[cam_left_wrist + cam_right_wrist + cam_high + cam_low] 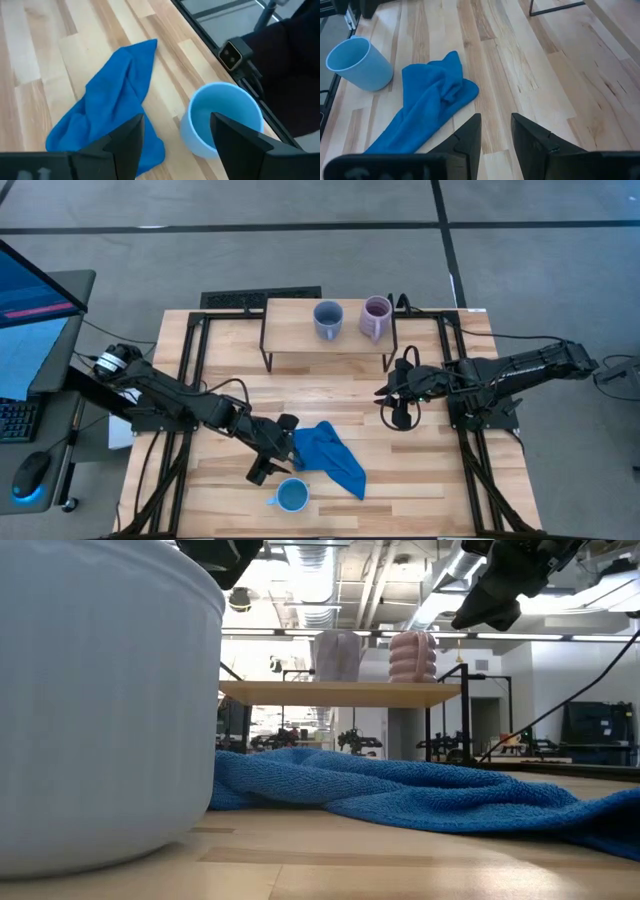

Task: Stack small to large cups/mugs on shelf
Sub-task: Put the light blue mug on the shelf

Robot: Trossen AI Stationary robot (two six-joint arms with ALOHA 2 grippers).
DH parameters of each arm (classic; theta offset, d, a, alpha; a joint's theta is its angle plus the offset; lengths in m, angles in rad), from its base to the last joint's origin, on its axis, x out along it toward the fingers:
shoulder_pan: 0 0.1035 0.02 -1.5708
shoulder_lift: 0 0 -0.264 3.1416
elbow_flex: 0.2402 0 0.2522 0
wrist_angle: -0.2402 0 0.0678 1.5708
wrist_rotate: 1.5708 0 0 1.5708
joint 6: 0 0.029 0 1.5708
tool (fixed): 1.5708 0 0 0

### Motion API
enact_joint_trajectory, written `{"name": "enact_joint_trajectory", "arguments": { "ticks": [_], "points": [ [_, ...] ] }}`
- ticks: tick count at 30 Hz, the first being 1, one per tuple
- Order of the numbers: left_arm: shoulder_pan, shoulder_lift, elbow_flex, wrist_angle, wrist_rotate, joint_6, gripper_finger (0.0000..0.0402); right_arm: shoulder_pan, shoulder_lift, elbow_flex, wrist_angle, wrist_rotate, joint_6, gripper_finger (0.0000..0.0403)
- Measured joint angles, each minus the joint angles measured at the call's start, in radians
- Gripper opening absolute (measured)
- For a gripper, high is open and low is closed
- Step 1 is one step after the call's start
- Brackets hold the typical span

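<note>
A low light-wood shelf [328, 345] is seen at the upper centre of the high view, and two mugs are stood on it side by side: a grey-blue mug [328, 319] on the left and a pale purple mug [376, 318] on the right, near each other but apart. A bright light blue mug [291, 497] is set upright on the slatted wooden tabletop [420, 470] at the lower centre of the frame, just beside the lower left edge of a crumpled blue cloth [330, 457].

The left gripper [263, 466] is held over the tabletop just above and to the left of the light blue mug; its fingers [235, 142] are spread apart, and nothing is held between them. The right gripper [396, 396] is placed right of centre, below the shelf's right end and well apart from the cloth; its fingers [532, 140] are parted only narrowly, and nothing is grasped.
</note>
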Motion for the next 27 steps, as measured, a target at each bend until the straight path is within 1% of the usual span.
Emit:
{"name": "enact_joint_trajectory", "arguments": {
  "ticks": [3, 5, 7, 11, 13, 16, 20, 27],
  "points": [
    [-0.002, 0.051, 0.022, -0.014, 0.006, -0.003, 0.0199, 0.0, 0.0, 0.0, 0.001, 0.0, 0.0, 0.0128],
    [-0.005, 0.11, 0.073, -0.032, 0.025, 0.009, 0.0186, 0.0, 0.0, 0.0, 0.004, 0.0, 0.0, 0.0128],
    [-0.007, 0.163, 0.146, -0.14, 0.017, 0.041, 0.0175, 0.0, 0.0, 0.001, 0.008, 0.0, 0.0, 0.0128],
    [-0.004, 0.269, 0.317, -0.388, -0.064, 0.061, 0.016, 0.0, 0.0, 0.001, 0.016, 0.0, 0.0, 0.0128],
    [-0.003, 0.316, 0.394, -0.444, -0.068, 0.062, 0.0154, 0.002, 0.0, 0.001, 0.015, 0.0, 0.0, 0.0128],
    [-0.009, 0.364, 0.468, -0.524, -0.056, 0.096, 0.0149, 0.003, 0.0, 0.001, 0.012, 0.0, 0.0, 0.0128],
    [-0.013, 0.4, 0.514, -0.566, -0.049, 0.132, 0.0146, 0.003, 0.0, 0.001, 0.001, 0.0, 0.0, 0.0128],
    [-0.045, 0.403, 0.516, -0.562, -0.011, 0.18, 0.0145, 0.003, 0.0, 0.001, -0.01, 0.0, 0.0, 0.0128]
  ]
}}
